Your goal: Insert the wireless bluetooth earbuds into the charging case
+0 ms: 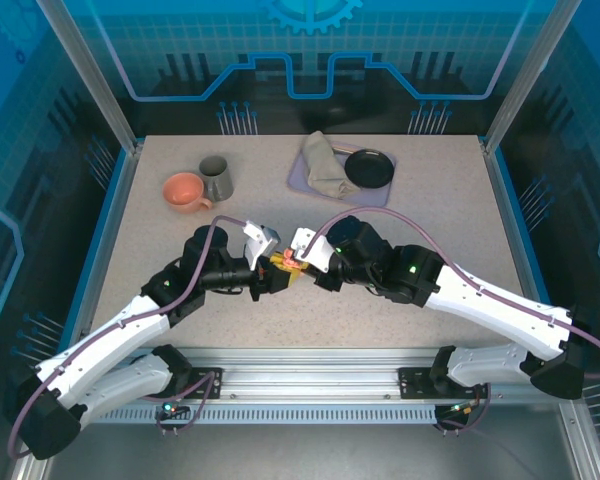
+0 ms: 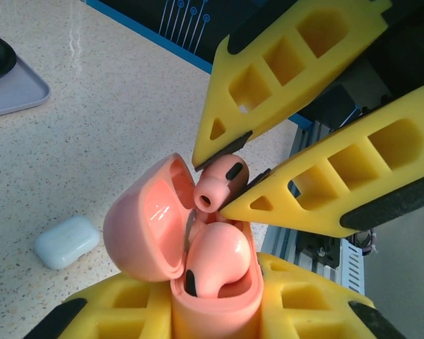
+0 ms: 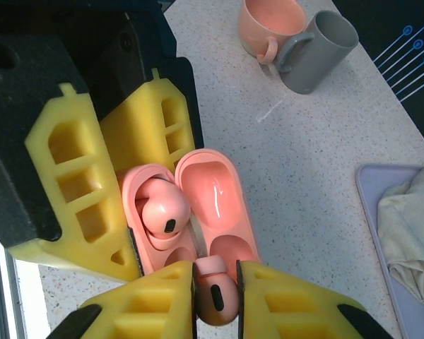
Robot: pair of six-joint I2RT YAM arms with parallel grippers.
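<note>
Item one: left gripper (image 2: 212,311), closed onto the pink charging case (image 2: 138,226), which we note near the middle of the table (image 1: 430,220), lid hinged open.
Item two: seated earbud (image 2: 215,258), pink, lodged in the case body.
Item three: right gripper (image 3: 215,282), pinched tight on the second earbud (image 3: 213,293), also pink, at the case's free socket; we cannot tell whether it touches the case.
Item four: white case (image 2: 67,241), lying on the table, apart.
We also list at the far side: pink cup (image 1: 185,190) beside grey mug (image 1: 216,178), and tray (image 1: 305,180) bearing cloth (image 1: 325,165) and black dish (image 1: 369,168).
</note>
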